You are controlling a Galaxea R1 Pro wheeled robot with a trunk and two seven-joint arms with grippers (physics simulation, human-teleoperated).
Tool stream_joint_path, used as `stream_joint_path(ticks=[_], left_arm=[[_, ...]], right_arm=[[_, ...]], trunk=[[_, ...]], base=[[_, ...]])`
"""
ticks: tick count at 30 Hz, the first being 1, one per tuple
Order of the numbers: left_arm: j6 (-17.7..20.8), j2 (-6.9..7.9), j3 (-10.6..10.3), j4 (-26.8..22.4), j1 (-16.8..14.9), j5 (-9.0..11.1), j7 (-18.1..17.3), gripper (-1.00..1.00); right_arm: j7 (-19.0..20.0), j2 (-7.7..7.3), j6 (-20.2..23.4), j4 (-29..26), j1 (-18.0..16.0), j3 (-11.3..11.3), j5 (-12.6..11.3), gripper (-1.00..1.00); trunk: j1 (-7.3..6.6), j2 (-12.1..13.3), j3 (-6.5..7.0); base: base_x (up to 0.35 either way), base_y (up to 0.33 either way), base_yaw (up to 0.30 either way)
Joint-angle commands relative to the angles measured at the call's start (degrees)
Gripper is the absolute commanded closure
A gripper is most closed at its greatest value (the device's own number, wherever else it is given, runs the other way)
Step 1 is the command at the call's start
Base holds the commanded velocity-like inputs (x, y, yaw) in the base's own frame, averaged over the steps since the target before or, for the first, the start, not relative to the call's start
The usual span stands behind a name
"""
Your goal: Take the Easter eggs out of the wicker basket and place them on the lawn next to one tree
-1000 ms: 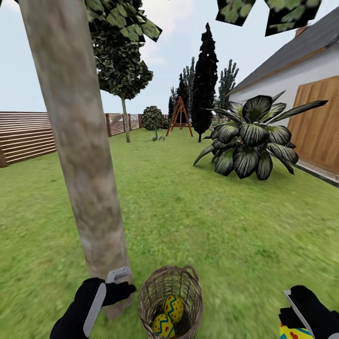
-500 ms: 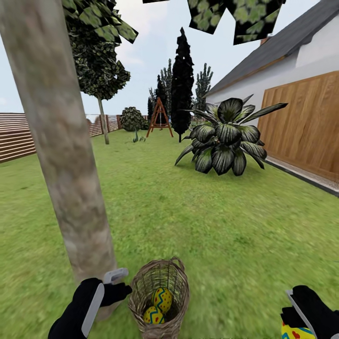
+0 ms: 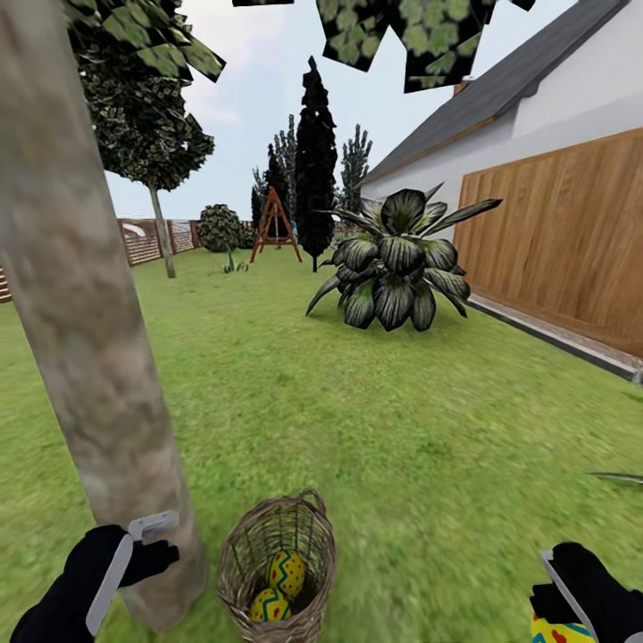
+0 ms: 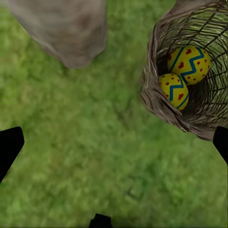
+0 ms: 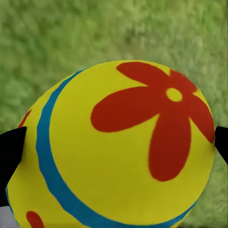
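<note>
Item 1, Easter eggs, three in count. Two lie inside the wicker basket (image 3: 277, 572), one (image 3: 286, 572) resting above and against the other (image 3: 268, 605); your left wrist view shows the same pair, upper egg (image 4: 190, 64) and lower egg (image 4: 174, 90), each yellow with red dots and a blue-green zigzag. The third egg (image 5: 114, 147) sits in your right gripper (image 3: 558, 612), its fingers pinching it from both sides; it carries a red flower and a blue band. No writing, label or brand reads on any egg.

Item 2, wicker basket: brown, woven, upright on the lawn (image 3: 357, 429), loop handle at the far rim. It stands just beside the foot of the tree (image 3: 89, 357), on that trunk's right in your head view.

Item 3, tree: thick, pale, mottled trunk, leaning across the left of your head view, with dark leaves overhead.

Item 4, left gripper (image 3: 147, 536): it hangs close in front of the trunk's base, left of the basket. Its fingertips (image 4: 9, 145) stand spread wide with bare grass between them, holding nothing.

Item 5, surroundings: a broad-leaved dark shrub (image 3: 393, 263) farther out on the grass; a white house (image 3: 536, 116) with a wooden panelled wall (image 3: 563, 241) at right; a black conifer (image 3: 315, 170); a thin-trunked round tree (image 3: 147, 143); a wooden A-frame (image 3: 274, 223); a slatted fence (image 3: 152, 241) along the far left. None bears legible lettering.
</note>
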Motion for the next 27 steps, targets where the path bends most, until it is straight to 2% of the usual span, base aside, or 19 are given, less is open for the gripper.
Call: stream_joint_path(ticks=[1,12,14,18,24,27], left_arm=[[0.2,0.15,-0.1,-0.1,0.0,0.7,0.5,-1.00],[0.1,-0.16,-0.6,0.1,0.0,0.7,0.4,-1.00],[0.0,-0.15,-0.6,0.1,0.0,0.7,0.1,-1.00],[0.0,0.05,-0.7,0.3,0.0,0.6,-4.3,-1.00],[0.0,0.12,-0.6,0.3,0.0,0.6,-4.8,-1.00],[0.0,0.17,-0.4,0.2,0.0,0.7,-4.9,-1.00]], right_arm=[[0.4,-0.02,0.3,0.0,0.0,0.1,0.4,1.00],[0.3,-0.02,0.3,-0.1,0.0,0.1,0.5,1.00],[0.3,-0.05,0.3,-0.1,0.0,0.1,0.5,1.00],[0.3,-0.14,0.3,-0.1,0.0,0.1,0.5,1.00],[0.3,-0.20,0.3,0.0,0.0,0.1,0.6,1.00],[0.3,-0.19,0.3,0.0,0.0,0.1,0.7,1.00]], trunk=[[0.00,0.0,-0.04],[0.00,0.0,0.03],[0.00,0.0,0.03],[0.00,0.0,0.03],[0.00,0.0,0.03],[0.00,0.0,0.03]], base=[[0.000,0.000,-0.215],[0.002,-0.014,-0.049],[0.082,-0.255,0.000],[0.128,-0.319,0.000],[0.136,-0.327,0.000],[0.232,-0.090,0.000]])
